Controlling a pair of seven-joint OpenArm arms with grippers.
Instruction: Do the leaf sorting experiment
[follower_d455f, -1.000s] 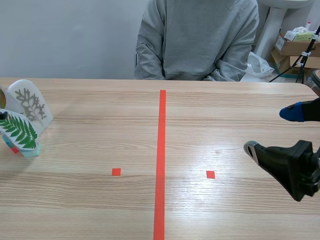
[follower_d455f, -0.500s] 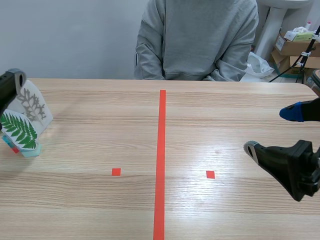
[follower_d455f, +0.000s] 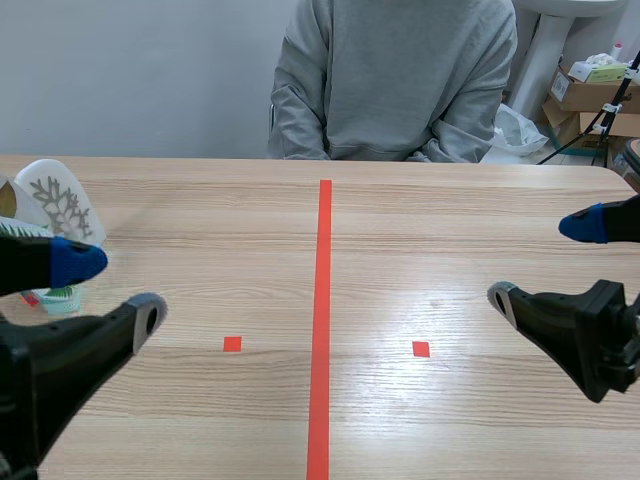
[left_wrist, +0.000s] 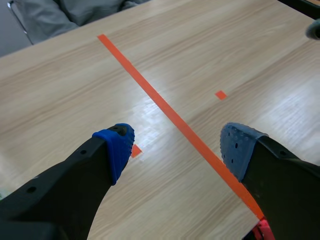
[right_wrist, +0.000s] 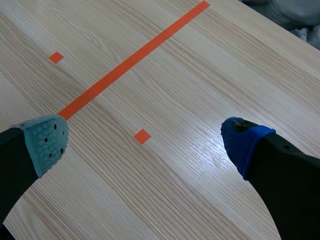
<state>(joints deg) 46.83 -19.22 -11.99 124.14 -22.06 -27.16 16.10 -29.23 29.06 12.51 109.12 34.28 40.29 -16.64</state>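
Pale wood is the table (follower_d455f: 200, 410), with an orange-red tape line (follower_d455f: 322, 300) running down its middle and one small square mark on each side of it. The left gripper (follower_d455f: 110, 290) hovers well above the left part of the table, its fingers partly open and holding nothing (in its wrist view only bare wood and tape lie between the pads). Just behind it, near the left edge, stands the white leaf card (follower_d455f: 55, 200) with a grey branching leaf printed on it. A second card in front of it is mostly hidden by the blue fingertip; only its teal base (follower_d455f: 62, 298) and bits of its green fern leaf show. The right gripper (follower_d455f: 545, 262) is at the right edge, also released and empty, well apart from the cards. A person (follower_d455f: 400, 80) in a grey sweatshirt sits across the table.
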